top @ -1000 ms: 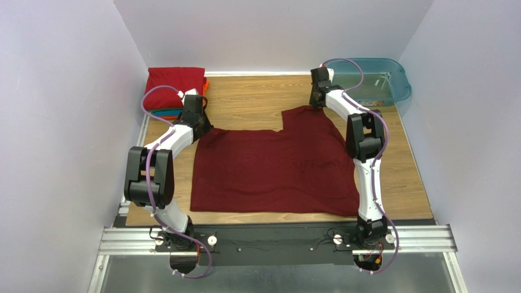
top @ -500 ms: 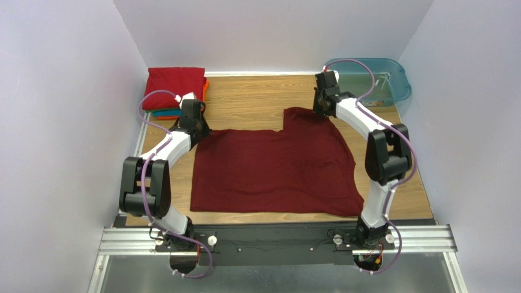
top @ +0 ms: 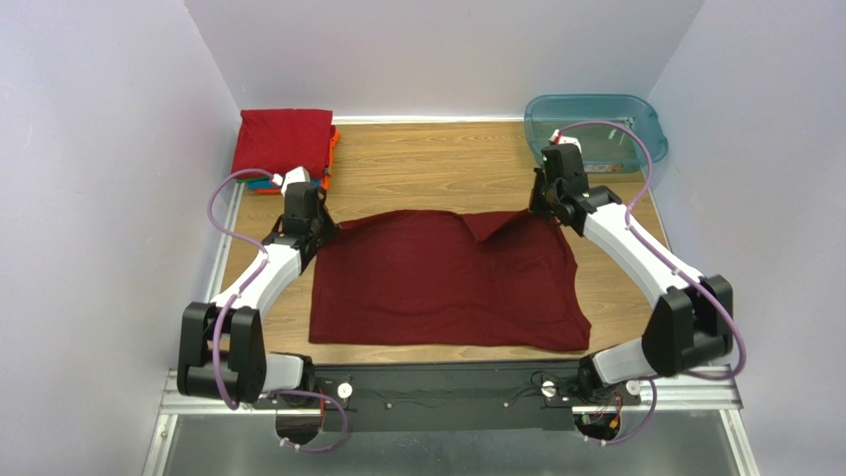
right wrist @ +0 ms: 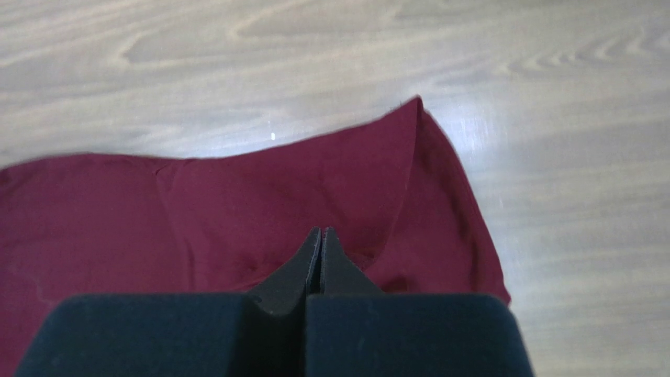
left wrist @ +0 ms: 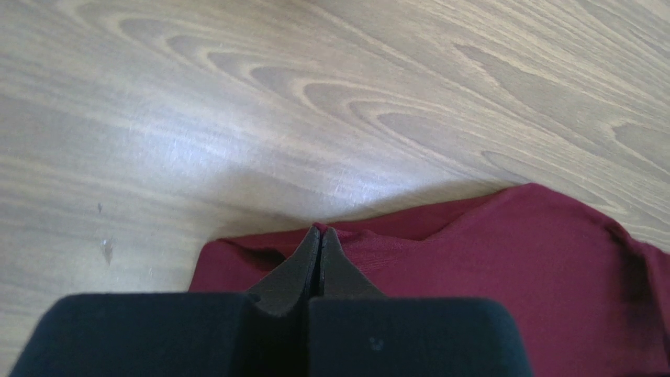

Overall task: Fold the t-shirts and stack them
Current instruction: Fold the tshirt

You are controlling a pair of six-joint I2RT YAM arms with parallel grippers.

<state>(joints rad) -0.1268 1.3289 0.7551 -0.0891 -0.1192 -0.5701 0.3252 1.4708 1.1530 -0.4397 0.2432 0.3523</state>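
Note:
A dark maroon t-shirt lies spread on the wooden table. My left gripper is shut on its far left corner; in the left wrist view the gripper pinches the cloth edge. My right gripper is shut on the far right part, which is lifted and folded over; in the right wrist view the gripper grips maroon cloth. A stack of folded t-shirts sits at the back left, bright red on top, with orange and teal edges showing below.
A translucent teal plastic tub stands at the back right corner, just behind the right arm. White walls close in the table on three sides. A metal rail runs along the near edge.
Both grippers have moved nearer, drawing the shirt's far edge with them. The right arm swung right and nearer, and the raised far-right flap has dropped and folded toward the shirt's middle.

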